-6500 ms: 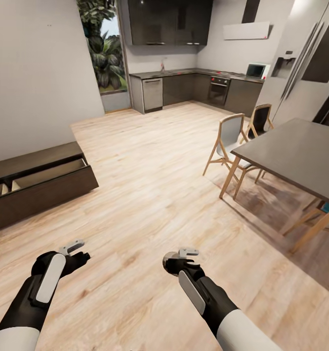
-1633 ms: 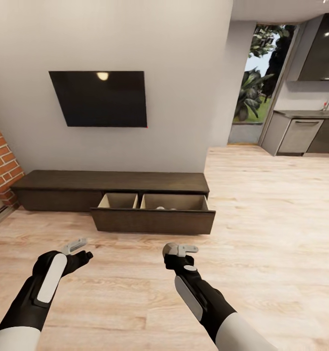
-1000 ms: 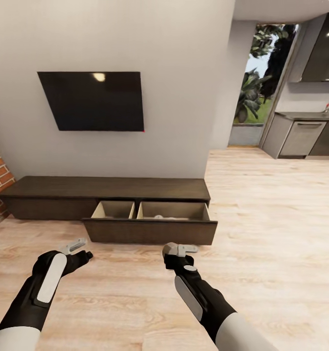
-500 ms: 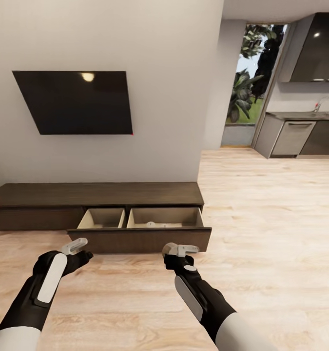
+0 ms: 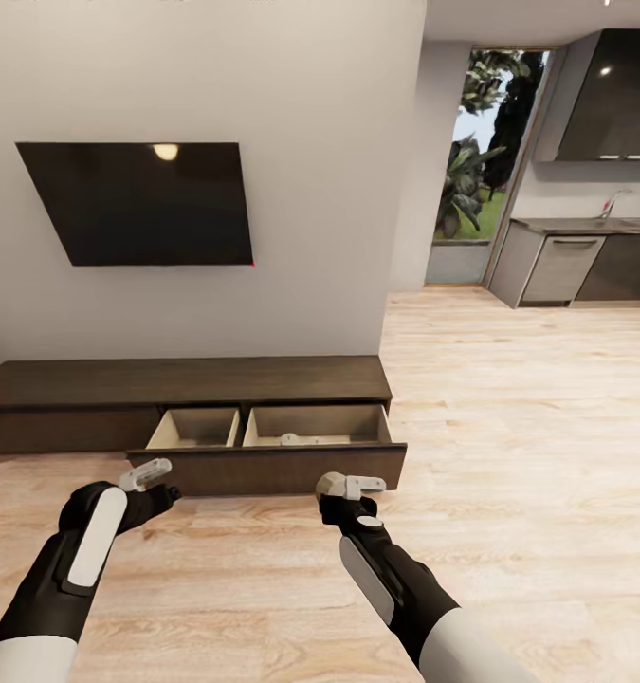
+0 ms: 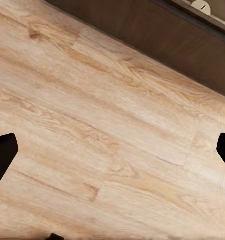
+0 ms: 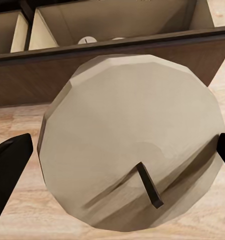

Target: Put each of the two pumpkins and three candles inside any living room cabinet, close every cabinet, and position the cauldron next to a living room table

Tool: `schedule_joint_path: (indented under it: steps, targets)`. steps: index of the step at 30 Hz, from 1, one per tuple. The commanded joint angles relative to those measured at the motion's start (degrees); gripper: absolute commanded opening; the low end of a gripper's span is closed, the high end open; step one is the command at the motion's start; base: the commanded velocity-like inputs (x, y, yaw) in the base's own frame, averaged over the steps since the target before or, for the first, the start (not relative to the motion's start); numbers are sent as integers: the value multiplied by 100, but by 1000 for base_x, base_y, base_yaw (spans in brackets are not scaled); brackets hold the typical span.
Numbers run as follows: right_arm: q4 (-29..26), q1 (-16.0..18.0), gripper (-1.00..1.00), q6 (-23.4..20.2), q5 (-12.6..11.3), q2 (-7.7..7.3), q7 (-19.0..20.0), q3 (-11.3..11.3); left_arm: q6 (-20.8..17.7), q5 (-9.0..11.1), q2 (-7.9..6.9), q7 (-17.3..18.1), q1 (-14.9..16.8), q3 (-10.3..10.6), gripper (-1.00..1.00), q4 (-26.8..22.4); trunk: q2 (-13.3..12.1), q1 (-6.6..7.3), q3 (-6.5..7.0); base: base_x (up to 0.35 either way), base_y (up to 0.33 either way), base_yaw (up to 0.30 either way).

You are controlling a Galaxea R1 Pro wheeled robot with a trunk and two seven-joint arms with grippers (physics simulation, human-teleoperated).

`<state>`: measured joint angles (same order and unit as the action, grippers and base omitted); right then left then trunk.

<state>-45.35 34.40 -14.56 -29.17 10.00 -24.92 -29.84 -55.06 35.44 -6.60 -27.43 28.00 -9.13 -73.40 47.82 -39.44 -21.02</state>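
The long dark brown cabinet (image 5: pixel 187 379) stands against the wall ahead, with two pale-lined drawers pulled out behind one front (image 5: pixel 263 467). Two small candles lie in the right-hand drawer, also seen as candles past the drawer front. My right gripper (image 5: pixel 353 486) is shut on another candle (image 7: pixel 127 140), a squat greyish cylinder with a dark wick, held just short of the drawer front. My left gripper (image 5: pixel 154 479) hangs open and empty over the floor, near the left drawer. Pumpkins and cauldron are out of view.
A black TV (image 5: pixel 139 204) hangs on the wall above the cabinet. To the right the wood floor (image 5: pixel 509 427) runs toward grey kitchen units (image 5: pixel 585 266) and a glass door with plants (image 5: pixel 476 180).
The whole view has turned from the kitchen and dining table to the cabinet, then drawn closer to it. Both arms keep their pose; the right gripper still holds the candle.
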Motion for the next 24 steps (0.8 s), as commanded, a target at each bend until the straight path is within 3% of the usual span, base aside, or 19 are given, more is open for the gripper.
schedule_joint_path:
  steps: [1,7,11,12,18,21,24]
  targets:
    - [-7,6,-100,-25,-27,0,-40,-13,-74,60,-1,-52,3,1,100,-23,-36,22,11,0,0,0]
    - [-294,7,-100,-233,-27,0,-60,-11,-406,59,-3,-60,-1,27,100,-447,-277,153,119,0,0,0]
    - [-1043,16,-100,-1482,-87,0,-72,111,-438,62,15,-67,-11,60,100,-741,-437,241,191,0,0,0]
    - [-1234,20,-100,-1932,-103,0,-90,278,-441,57,21,-73,-13,125,100,-773,-477,263,209,0,0,0]
    - [-1731,59,-100,-3354,-112,0,-407,1290,-441,54,23,-78,-14,491,100,-868,-638,351,280,0,0,0]
    - [-1988,62,-100,-3632,-94,0,-447,1622,-441,81,13,-79,-14,492,100,-995,-638,351,280,0,0,0]
    - [-2134,61,-100,-3738,-115,0,-458,1769,-440,99,5,-67,-14,469,100,-1083,-638,351,280,0,0,0]
